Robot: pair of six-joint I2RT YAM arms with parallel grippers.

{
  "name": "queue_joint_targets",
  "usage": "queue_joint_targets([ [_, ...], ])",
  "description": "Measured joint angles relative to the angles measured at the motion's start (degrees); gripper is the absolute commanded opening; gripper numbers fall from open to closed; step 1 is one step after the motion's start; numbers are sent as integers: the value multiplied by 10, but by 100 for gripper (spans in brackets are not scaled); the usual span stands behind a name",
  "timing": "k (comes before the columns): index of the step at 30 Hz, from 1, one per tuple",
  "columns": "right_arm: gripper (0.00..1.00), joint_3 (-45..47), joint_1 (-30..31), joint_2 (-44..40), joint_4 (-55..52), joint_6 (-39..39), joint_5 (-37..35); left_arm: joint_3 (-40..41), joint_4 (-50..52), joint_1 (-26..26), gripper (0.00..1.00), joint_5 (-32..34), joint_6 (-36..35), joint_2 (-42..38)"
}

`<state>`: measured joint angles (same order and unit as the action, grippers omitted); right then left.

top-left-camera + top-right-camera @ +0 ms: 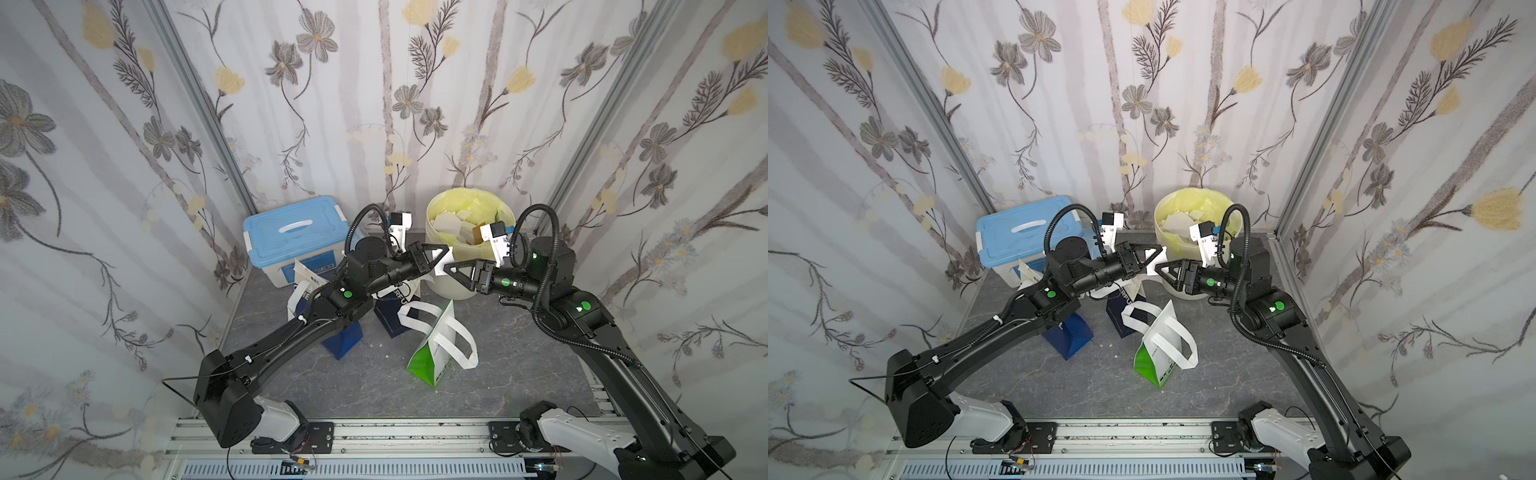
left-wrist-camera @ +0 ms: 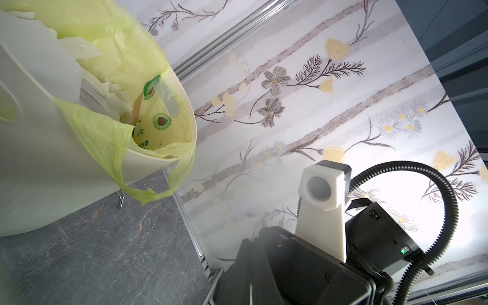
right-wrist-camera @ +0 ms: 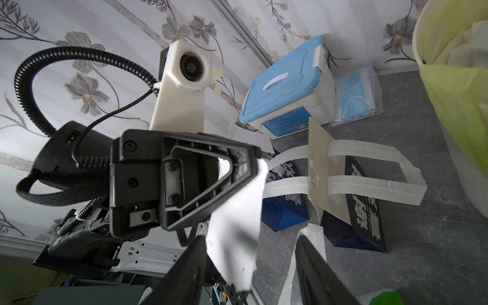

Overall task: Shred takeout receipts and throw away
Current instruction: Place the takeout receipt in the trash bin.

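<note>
A torn white takeout receipt (image 1: 441, 261) (image 1: 1155, 266) (image 3: 237, 219) hangs in the air in front of the bin, between my two grippers. My left gripper (image 1: 447, 251) (image 1: 1161, 250) (image 3: 257, 158) (image 2: 249, 245) is shut on its upper edge. My right gripper (image 1: 448, 269) (image 1: 1158, 269) (image 3: 250, 249) faces it from the right. Its fingers (image 3: 194, 258) stand apart on either side of the sheet's lower part, one of them close against the paper. Another white sheet (image 1: 305, 271) (image 3: 249, 140) sticks up from the blue bag (image 1: 343, 338).
The cream bin (image 1: 438, 289) (image 2: 39, 158) with a yellow-green liner holds torn white pieces (image 1: 451, 226). A blue-lidded box (image 1: 295, 237) stands at the back left. Below the arms sit a navy bag (image 1: 390, 318) and a tipped green-and-white bag (image 1: 432, 359). A mask pack (image 3: 356, 95) lies behind.
</note>
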<state>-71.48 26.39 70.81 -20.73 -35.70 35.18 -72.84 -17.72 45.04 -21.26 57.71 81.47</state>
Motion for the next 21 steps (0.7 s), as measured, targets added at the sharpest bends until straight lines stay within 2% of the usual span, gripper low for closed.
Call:
queue_joint_targets([
  [7, 1, -1, 2, 10, 26, -27, 14, 3, -5, 0, 0, -5, 3, 3],
  [10, 0, -2, 2, 10, 28, -33, 13, 3, -5, 0, 44, -4, 0, 3],
  [11, 0, -3, 0, 10, 29, -33, 9, 3, -4, 0, 51, -2, -4, 3],
  [13, 0, -7, -7, 12, 28, -28, 1, 3, 9, 0, 58, 11, -10, -2],
  [16, 0, -48, -28, 37, 17, 3, -43, 3, 50, 0, 60, 51, -35, -28],
  [21, 14, -189, -47, 155, -31, 98, -191, 3, 150, 0, 59, 165, -74, -98],
])
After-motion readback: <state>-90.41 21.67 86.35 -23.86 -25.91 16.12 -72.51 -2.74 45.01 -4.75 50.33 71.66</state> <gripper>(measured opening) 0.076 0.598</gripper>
